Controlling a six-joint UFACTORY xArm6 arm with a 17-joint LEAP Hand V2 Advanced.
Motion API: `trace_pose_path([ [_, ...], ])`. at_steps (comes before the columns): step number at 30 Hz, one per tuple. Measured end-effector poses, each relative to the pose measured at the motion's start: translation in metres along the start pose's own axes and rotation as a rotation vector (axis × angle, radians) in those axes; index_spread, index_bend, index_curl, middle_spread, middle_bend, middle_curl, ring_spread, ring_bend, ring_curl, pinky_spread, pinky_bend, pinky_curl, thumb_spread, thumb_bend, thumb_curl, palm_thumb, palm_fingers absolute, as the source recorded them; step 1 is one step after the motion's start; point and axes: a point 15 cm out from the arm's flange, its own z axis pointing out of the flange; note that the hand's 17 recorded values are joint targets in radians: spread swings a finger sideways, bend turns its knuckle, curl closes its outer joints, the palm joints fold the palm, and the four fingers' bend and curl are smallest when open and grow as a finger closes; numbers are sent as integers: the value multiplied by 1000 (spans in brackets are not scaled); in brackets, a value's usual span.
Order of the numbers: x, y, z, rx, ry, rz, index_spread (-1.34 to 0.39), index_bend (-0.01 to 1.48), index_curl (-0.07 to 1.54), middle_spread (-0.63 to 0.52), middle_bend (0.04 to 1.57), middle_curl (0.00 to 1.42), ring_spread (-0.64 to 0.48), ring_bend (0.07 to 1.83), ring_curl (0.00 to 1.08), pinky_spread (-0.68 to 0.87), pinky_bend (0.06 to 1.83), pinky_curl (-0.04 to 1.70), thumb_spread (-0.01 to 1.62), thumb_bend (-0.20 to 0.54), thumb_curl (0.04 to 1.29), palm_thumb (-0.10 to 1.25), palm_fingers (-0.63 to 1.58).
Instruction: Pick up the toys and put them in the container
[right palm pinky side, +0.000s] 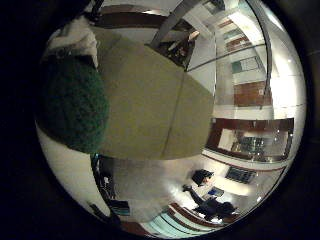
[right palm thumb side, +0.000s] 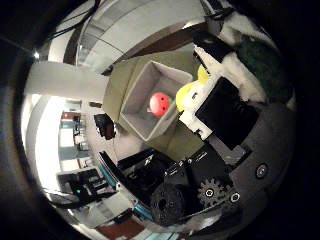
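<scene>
1. The robot hand (right palm thumb side: 225, 115) is up above the table (right palm pinky side: 150, 100), and its own green and white covering sits right against its palm, filling a large part of the little finger side view. White and black finger parts curl across a yellow toy in the thumb side view, so the hand may be closed around it.

2. The grey container (right palm thumb side: 150, 97) stands on the olive-green table, open at the top. A red ball toy (right palm thumb side: 159, 103) with small dark dots already lies on its floor.

3. The yellow toy (right palm thumb side: 186, 94) shows just beside the container's rim, partly hidden behind the fingers (whether it rests on the table or is caught in the grasp, I cannot tell).

4. The step in hand may be the carry: one toy is in the container, and the hand, perhaps holding another, is in the air and not yet over the opening.

5. If so, the next move calls for bringing the hand above the container's open mouth, clear of its walls, then loosening the fingers so the held toy drops inside beside the red ball.
</scene>
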Motion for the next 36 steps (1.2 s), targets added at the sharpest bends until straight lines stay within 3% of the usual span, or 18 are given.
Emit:
trace_pose_path([
  [5,-54,-30,-14,18,-15,-45,-223,1127,877,-132,1348,786,-231,1324,825,-192,1443,755,1115,-12,621,1044,1121],
  [13,-120,-37,-2,-2,-50,-98,-224,1126,878,-131,1350,783,-233,1320,831,-180,1435,767,1115,-12,623,1043,1121],
  [26,-147,-68,41,67,-55,-107,-226,1127,885,-130,1352,780,-234,1316,837,-179,1428,780,1115,-12,624,1043,1122],
  [33,-151,-75,54,87,-51,-111,-238,1071,877,-146,1289,779,-239,1304,819,-197,1419,771,1171,-21,581,921,1078],
  [36,-153,-73,56,78,-54,-125,-275,902,844,-155,1221,757,-233,1260,763,-236,1355,716,1124,-39,536,780,1042],
])
